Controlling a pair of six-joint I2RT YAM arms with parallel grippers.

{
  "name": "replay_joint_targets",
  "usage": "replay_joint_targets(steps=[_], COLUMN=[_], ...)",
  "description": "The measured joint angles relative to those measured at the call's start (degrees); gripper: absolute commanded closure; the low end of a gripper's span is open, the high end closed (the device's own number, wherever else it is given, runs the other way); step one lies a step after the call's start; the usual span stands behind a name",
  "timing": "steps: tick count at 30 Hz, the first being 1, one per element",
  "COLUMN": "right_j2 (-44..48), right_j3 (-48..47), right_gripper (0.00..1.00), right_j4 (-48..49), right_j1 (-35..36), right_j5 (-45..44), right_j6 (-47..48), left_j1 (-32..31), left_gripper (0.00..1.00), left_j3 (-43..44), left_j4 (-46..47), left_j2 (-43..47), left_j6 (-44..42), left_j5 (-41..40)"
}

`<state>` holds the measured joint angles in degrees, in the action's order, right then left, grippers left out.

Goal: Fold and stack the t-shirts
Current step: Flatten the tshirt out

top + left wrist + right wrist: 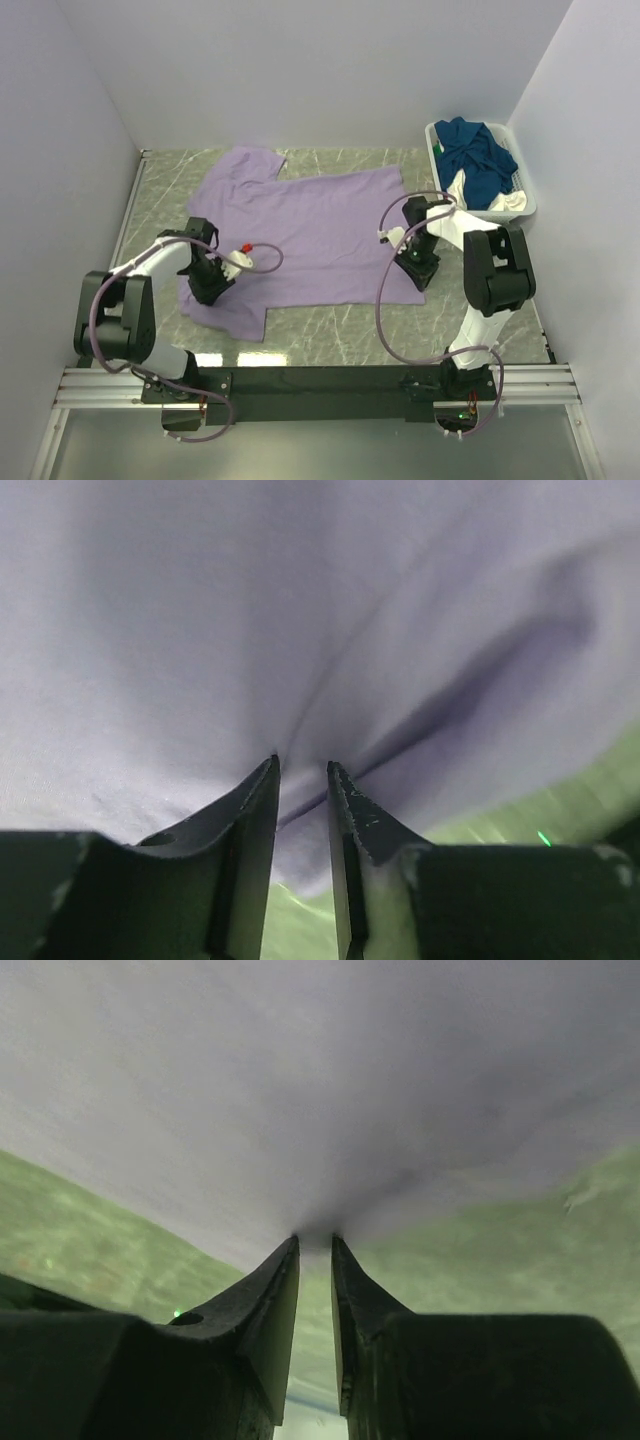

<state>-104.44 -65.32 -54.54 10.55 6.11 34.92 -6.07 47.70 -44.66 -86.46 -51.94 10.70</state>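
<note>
The left hand (302, 765), its two dark fingers almost closed, is just over the soft pale lilac short-sleeved t-shirt (310, 230) by the near sleeve. The right hand (315, 1240) is just over the near hem corner in the same way, probably so that both can lift this side together. The shirt lies spread on the grey marbled desk (330, 335).

- Top view: above and behind the arms (495, 270), looking down on the whole table (340, 335) from far off.
- Left wrist view: very near, facing along its fingers (255, 820) onto the shirt (300, 600).
- Right wrist view: equally near, over shirt edge and table.
- All three share the shirt.
</note>
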Motion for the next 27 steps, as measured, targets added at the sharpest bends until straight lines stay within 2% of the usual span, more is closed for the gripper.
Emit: replay_joint_targets(steps=[2, 5, 8, 11, 14, 21, 27], right_j2=[1.46, 3.17, 3.26, 2.19, -1.20, -10.45, -9.62], right_j3=[0.87, -1.20, -8.28, -14.58, -17.75, -17.46, -13.97], right_gripper=[0.70, 0.67, 0.66, 0.68, 0.69, 0.69, 0.71], right_j4=[-1.40, -4.02, -5.95, -4.94, -3.23, -0.83, 0.52], right_j1=[-0.07, -0.26, -0.39, -0.39, -0.26, 0.61, 1.33], right_j5=[-0.81, 0.00, 2.69, 5.03, 6.51, 6.54, 5.38], right_j6=[1.36, 2.47, 2.01, 0.17, -1.95, -4.79, -4.72], left_j1=[0.15, 1.20, 3.65, 6.08, 7.78, 9.20, 9.68], left_gripper=[0.68, 0.58, 0.52, 0.51, 0.51, 0.57, 0.63], left_j3=[-1.33, 0.00, 7.41, 14.75, 17.99, 18.08, 13.46], left_j4=[-5.11, -11.67, -14.88, -10.62, -4.55, 3.58, 6.60], left_j2=[2.38, 4.11, 2.51, -1.20, -5.62, -15.26, -12.87], left_j6=[-1.95, -3.39, -2.67, 1.01, 5.38, 12.13, 12.04], left_j5=[0.24, 1.55, 4.31, 6.14, 6.43, 5.86, 4.46])
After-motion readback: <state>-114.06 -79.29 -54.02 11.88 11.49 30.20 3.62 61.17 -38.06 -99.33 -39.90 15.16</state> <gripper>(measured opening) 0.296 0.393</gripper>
